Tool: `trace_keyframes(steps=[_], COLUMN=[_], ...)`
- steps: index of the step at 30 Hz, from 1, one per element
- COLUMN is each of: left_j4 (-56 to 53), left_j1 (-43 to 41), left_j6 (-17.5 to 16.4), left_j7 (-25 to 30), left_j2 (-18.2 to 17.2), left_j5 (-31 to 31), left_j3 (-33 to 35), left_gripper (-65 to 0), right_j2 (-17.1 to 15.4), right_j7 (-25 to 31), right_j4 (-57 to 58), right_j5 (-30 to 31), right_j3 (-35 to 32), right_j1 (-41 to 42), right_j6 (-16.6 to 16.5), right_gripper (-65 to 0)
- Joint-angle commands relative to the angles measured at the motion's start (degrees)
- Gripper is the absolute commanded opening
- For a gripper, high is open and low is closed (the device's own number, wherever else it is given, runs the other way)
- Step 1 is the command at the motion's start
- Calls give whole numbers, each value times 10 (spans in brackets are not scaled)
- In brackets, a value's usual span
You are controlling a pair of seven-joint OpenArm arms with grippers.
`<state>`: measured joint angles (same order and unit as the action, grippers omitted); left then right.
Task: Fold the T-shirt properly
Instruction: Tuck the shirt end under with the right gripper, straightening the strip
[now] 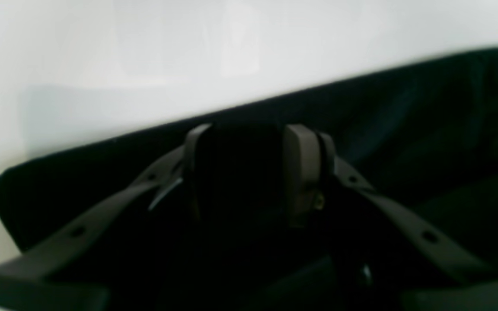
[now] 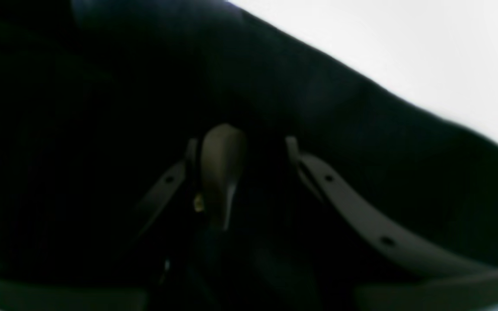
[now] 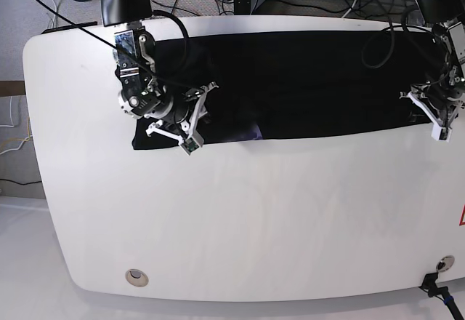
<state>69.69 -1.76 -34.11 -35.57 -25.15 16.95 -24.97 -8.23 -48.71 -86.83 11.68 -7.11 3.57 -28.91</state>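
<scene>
Both grippers, left (image 1: 240, 142) and right (image 2: 244, 142), are sitting open over the shirt (image 3: 290, 80) lying folded on the table (image 3: 240, 211), gripping nothing.

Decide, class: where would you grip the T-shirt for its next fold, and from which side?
Probably the near edge of the T-shirt, one corner per gripper, coming from the table's front. It lies flat as a wide band, so that long straight hem is the free edge.

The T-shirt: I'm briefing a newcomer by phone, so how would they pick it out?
On the white oval table, look along the far half. The large plain black cloth T-shirt lies there as a wide band between both arms, the only dark cloth on the pale top.
</scene>
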Motion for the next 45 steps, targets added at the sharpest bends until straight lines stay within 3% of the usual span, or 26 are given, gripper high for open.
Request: trace_keyframes(steps=[1, 14, 19, 23, 28, 34, 45], left_j4=[11, 9, 9, 9, 9, 9, 11], left_j1=[8, 9, 9, 9, 8, 8, 8], left_j6=[0, 0, 0, 0, 0, 0, 0], left_j7=[8, 8, 8, 8, 8, 8, 8], left_j2=[-13, -9, -9, -9, -11, -10, -12], left_j5=[7, 7, 7, 7, 7, 7, 7], left_j3=[-4, -4, -4, -4, -4, -4, -4], left_gripper=[-411, -411, -411, -411, -411, -411, -411], right_j2=[12, 77, 75, 42, 41, 70, 102], right_j7=[2, -68, -61, -33, -51, -96, -99], right_j4=[-10, -121, -83, -25, -73, -136, -141], right_j5=[3, 6, 1, 5, 6, 6, 6], right_j3=[-1, -57, -55, -54, -55, -55, -56], right_j1=[-4, -60, -48, -31, -47, -49, -61], right_j6=[-4, -1, -4, -4, -4, -4, -4], right_gripper=[-482, -482, -482, -482, -483, -483, -484])
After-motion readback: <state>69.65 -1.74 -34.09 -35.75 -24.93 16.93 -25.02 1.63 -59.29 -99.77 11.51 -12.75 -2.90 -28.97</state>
